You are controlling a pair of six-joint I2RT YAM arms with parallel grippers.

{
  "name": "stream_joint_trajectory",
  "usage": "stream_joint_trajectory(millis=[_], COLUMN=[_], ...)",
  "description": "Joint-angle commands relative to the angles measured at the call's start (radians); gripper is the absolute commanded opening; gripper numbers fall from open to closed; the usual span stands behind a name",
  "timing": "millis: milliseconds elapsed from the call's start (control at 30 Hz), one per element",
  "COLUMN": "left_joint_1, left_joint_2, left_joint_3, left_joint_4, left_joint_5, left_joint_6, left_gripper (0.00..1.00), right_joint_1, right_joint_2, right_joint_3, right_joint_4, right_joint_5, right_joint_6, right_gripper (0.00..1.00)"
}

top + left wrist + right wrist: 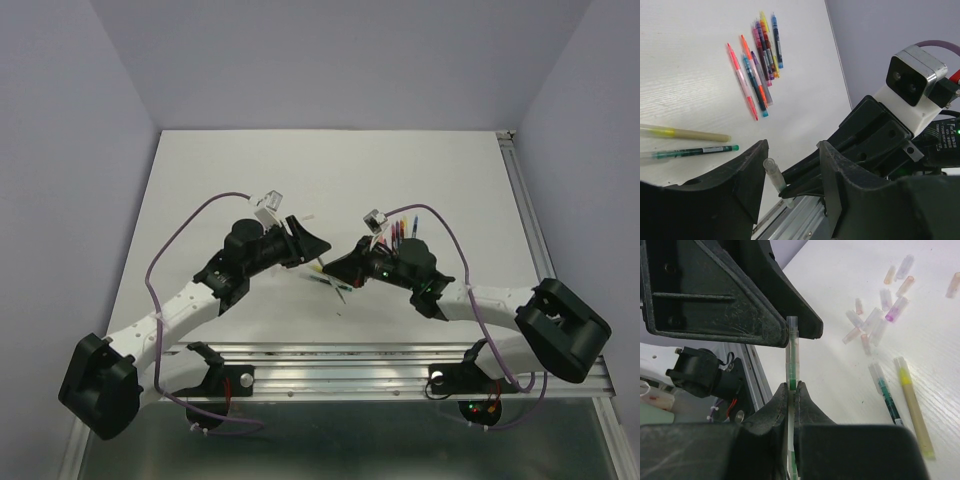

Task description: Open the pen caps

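Observation:
My right gripper (794, 387) is shut on a green pen (792, 379) and holds it above the table. The pen's clear cap (792, 340) sticks out past the fingertips. In the left wrist view that cap (772, 174) stands between the jaws of my left gripper (792, 156), close to the left finger (747, 170). The left jaws are half open and do not clamp it. In the top view the left gripper (312, 243) and the right gripper (345, 266) meet tip to tip at mid-table. Several loose pale caps (875, 320) lie on the table.
A bunch of coloured pens (762, 55) lies at the right (405, 228). A green pen (695, 151) and a yellow pen (685, 133) lie below the grippers. The aluminium rail (350, 355) runs along the near table edge.

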Motion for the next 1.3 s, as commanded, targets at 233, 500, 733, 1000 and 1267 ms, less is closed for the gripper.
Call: stream_joint_trajectory(millis=[233,500,733,1000,1267], left_joint_1=[-0.011,-0.011,-0.013,-0.013,-0.013], left_joint_2=[0.001,0.01,0.01,0.016,-0.019], left_joint_3=[0.001,0.007,0.013,0.019,0.007], left_joint_4=[0.054,0.031,0.013,-0.006,-0.006], left_joint_5=[0.02,0.0,0.003,-0.02,-0.088], left_joint_6=[0.01,0.027,0.044,0.041,-0.005], left_gripper=[0.43,0.33,0.34,0.0,0.0], right_joint_1=[0.004,0.004,0.004,0.004,0.004], right_joint_2=[0.038,0.031,0.025,0.026,0.055], right_joint_3=[0.052,0.077,0.104,0.129,0.161], right_joint_4=[0.108,0.08,0.022,-0.026,-0.098], right_joint_5=[0.058,0.06,0.084,0.078,0.028], right_joint_6=[0.027,0.012,0.005,-0.005,-0.038], right_gripper=[0.01,0.01,0.01,0.04,0.39])
